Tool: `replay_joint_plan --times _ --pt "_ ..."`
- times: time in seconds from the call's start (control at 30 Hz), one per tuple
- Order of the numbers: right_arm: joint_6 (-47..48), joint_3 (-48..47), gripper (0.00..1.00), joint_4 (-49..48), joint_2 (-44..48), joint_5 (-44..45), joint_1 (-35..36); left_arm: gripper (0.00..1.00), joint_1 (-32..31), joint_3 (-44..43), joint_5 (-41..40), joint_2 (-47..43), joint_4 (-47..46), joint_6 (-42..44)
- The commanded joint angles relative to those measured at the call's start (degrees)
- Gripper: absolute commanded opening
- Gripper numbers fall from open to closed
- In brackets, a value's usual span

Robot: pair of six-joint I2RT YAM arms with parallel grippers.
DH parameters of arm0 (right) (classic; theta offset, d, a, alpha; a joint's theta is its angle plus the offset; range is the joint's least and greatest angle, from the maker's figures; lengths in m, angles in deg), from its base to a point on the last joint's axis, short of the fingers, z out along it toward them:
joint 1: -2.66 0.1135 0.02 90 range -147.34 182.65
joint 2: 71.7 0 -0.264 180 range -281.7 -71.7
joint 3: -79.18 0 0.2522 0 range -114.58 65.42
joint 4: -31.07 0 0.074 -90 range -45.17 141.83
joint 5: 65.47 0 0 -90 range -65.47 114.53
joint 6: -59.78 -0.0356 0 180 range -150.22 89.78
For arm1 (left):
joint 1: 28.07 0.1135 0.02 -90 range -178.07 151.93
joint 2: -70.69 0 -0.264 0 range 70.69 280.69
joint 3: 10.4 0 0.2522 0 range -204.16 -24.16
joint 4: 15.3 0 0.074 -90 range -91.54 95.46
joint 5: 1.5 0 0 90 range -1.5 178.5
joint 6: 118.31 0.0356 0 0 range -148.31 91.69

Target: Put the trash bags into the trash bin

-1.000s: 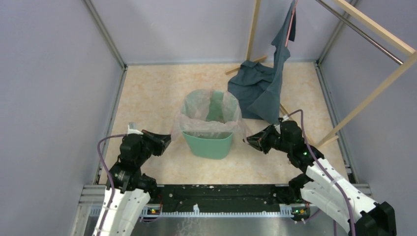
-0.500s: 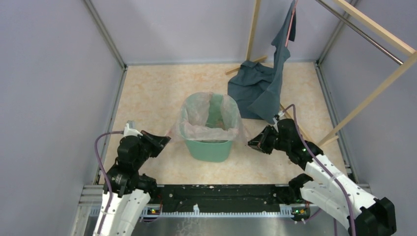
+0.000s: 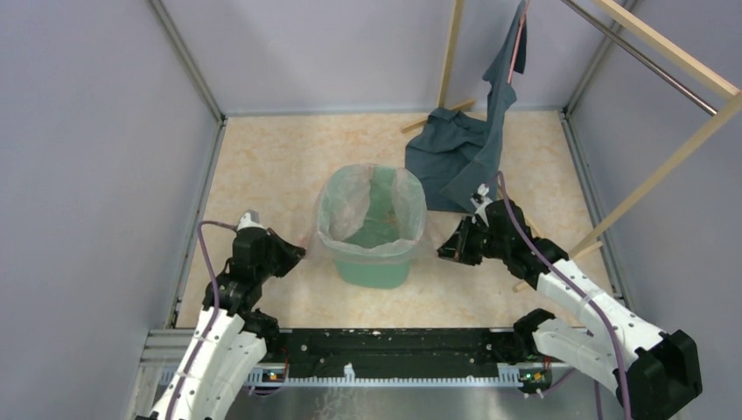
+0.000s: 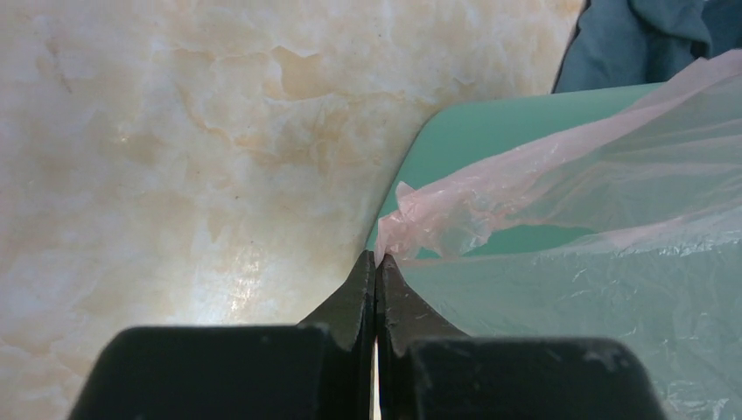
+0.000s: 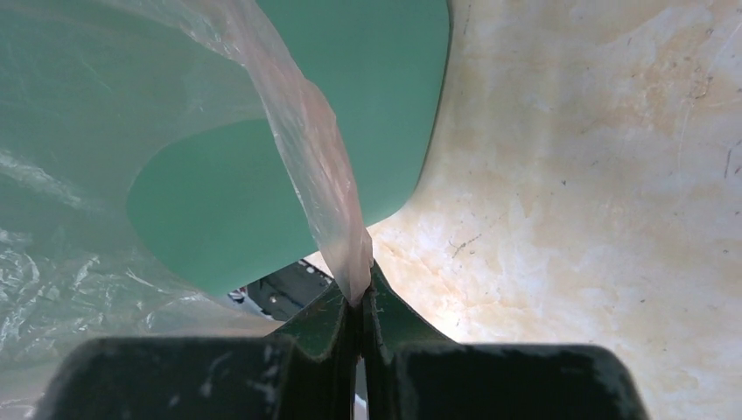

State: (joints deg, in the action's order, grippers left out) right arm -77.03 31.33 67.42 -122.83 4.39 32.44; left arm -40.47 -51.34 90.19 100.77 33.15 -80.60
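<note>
The mint-green trash bin (image 3: 372,269) stands upright in the middle of the floor. The pale-pink trash bag (image 3: 367,210) lines its opening, with film draped over the rim. My left gripper (image 3: 299,252) is at the bin's left side, shut on the bag's left edge (image 4: 420,223). My right gripper (image 3: 442,251) is at the bin's right side, shut on the bag's right edge (image 5: 337,227). The bin wall shows green in the left wrist view (image 4: 490,118) and the right wrist view (image 5: 376,96).
A dark blue-grey cloth garment (image 3: 459,157) hangs from a wooden rack (image 3: 665,166) at the back right and spreads on the floor beside the bin. Grey walls enclose the marble-patterned floor (image 3: 271,166). The black base rail (image 3: 394,350) runs along the near edge.
My left gripper moved down beside the bin, pulling the bag's left edge down. The film now sits tighter over the rim.
</note>
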Motion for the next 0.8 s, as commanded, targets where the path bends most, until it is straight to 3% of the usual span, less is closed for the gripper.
replay_joint_plan --times 0.0,0.13,0.27,0.47,0.77 --pt "3.4 0.7 0.0 -2.2 -0.5 3.4 0.6 0.0 0.3 -1.9 3.7 2.6 -5.5 3.8" --pt "5.4 4.1 0.0 -9.8 -8.1 9.1 0.4 0.0 0.3 -1.0 6.8 4.5 -7.5 5.1" --pt "7.0 3.5 0.0 -14.5 -17.3 7.4 0.7 0.0 0.3 2.7 11.2 8.9 -10.9 3.9" --pt "4.6 3.3 0.0 -20.5 -20.9 4.8 4.9 0.0 0.2 10.3 16.2 16.3 -21.1 1.0" --pt "3.4 3.1 0.0 -26.4 -27.9 6.9 7.3 0.0 -2.4 12.3 15.8 23.6 -24.8 -1.5"
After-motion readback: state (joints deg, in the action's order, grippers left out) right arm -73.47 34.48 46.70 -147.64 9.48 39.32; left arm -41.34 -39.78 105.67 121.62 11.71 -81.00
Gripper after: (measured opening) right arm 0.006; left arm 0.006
